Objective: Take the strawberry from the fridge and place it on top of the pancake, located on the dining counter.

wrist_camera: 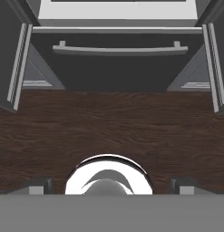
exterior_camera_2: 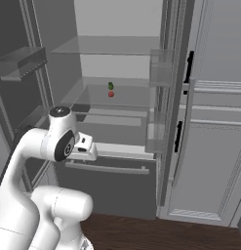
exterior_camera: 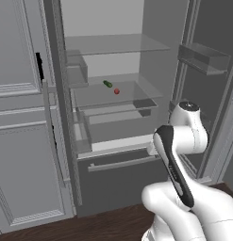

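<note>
The fridge (exterior_camera: 118, 179) stands with both doors swung wide. On its middle glass shelf lies the strawberry (exterior_camera: 116, 91), a tiny red ball, with a small dark green item (exterior_camera: 107, 84) just behind it. From the right base view the strawberry (exterior_camera_2: 111, 94) sits mid-shelf, well above my folded arm. In the hand view my gripper (wrist_camera: 112, 186) points down at the floor before the fridge's bottom drawer (wrist_camera: 118, 68). It is open and holds nothing, its fingertips (wrist_camera: 38, 186) far apart. The pancake and the dining counter are out of view.
Light grey panelled cabinets (exterior_camera: 23, 141) flank the fridge, also on the other side (exterior_camera_2: 210, 146). The open doors carry clear bins (exterior_camera: 205, 56) (exterior_camera_2: 19, 61) on either side of my arm. Dark wood floor (wrist_camera: 113, 127) lies below the drawer's bar handle (wrist_camera: 118, 49).
</note>
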